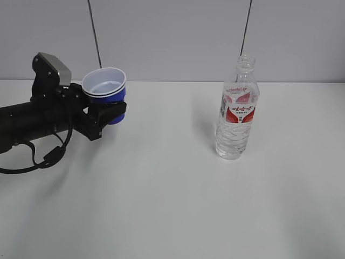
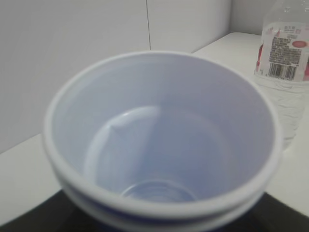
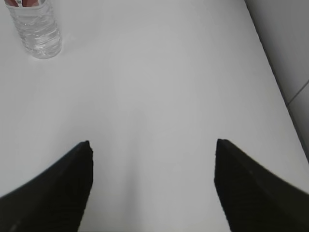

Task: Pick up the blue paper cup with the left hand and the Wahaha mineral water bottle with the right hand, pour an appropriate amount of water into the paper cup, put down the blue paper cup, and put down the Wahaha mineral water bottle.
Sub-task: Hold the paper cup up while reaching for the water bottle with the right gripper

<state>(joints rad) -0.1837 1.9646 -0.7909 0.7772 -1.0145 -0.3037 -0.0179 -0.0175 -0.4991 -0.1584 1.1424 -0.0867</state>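
Observation:
My left gripper (image 1: 111, 111) is shut on the blue paper cup (image 1: 105, 89), which it holds upright at the left, dark fingers round the cup's lower half. In the left wrist view the cup's white inside (image 2: 164, 145) fills the frame, with a faint ring at its bottom. I cannot tell whether it holds water. The Wahaha mineral water bottle (image 1: 237, 110) stands upright and capless on the table at the right, with nothing touching it. My right gripper (image 3: 152, 142) hangs open over bare table, nothing between its fingers. The bottle's base (image 3: 37, 30) lies far off at its upper left.
The white table (image 1: 172, 205) runs back to a grey wall (image 1: 172, 38). Two thin dark seams run down the wall. The table's right edge (image 3: 277, 82) shows in the right wrist view. The bottle (image 2: 285, 72) stands to the right of the cup.

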